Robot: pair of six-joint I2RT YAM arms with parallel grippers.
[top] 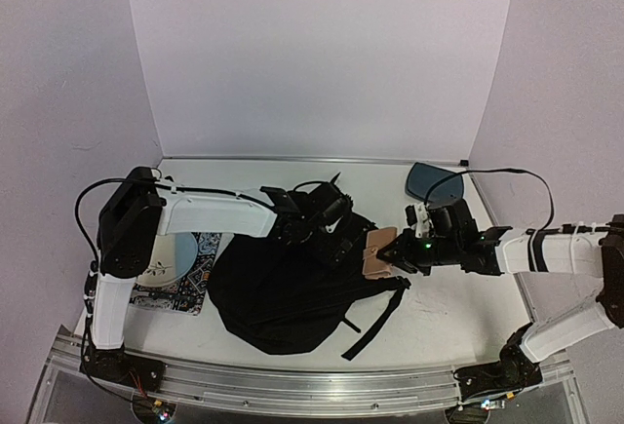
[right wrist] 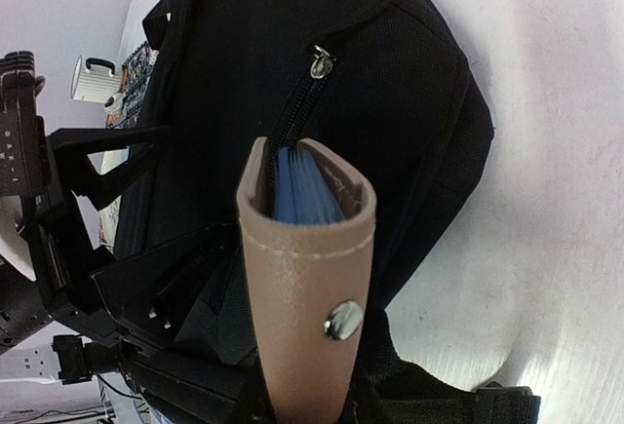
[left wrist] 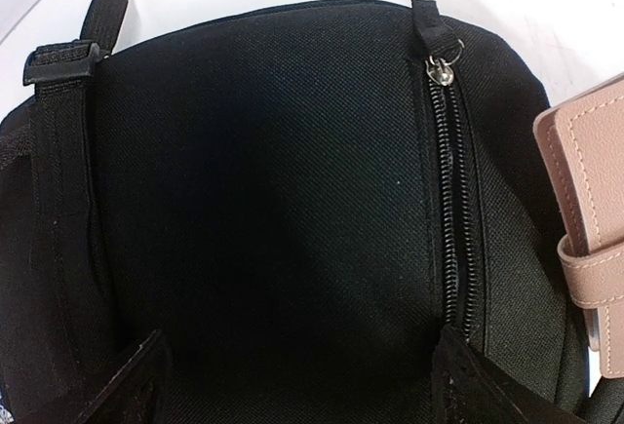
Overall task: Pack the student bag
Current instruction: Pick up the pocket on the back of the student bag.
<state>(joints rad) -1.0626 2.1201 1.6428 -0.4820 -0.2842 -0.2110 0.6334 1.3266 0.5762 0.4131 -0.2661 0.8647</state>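
Note:
The student bag (top: 283,292), a black fabric backpack, lies flat in the middle of the table with a strap trailing to the lower right. My left gripper (top: 327,224) hovers over its top end, fingers (left wrist: 127,385) spread wide on the black fabric beside the open zipper (left wrist: 448,200). My right gripper (top: 405,249) is shut on a tan leather wallet (top: 378,251) with a metal snap and blue inner leaves (right wrist: 307,288). It holds the wallet upright at the bag's right edge, next to the zipper pull (right wrist: 320,61). The wallet also shows in the left wrist view (left wrist: 590,219).
A dark blue-grey tray (top: 432,179) lies at the back right. A pale plate (top: 166,260) rests on a patterned book (top: 195,283) left of the bag. A white mug (right wrist: 95,78) stands by the book. The walls close in on three sides.

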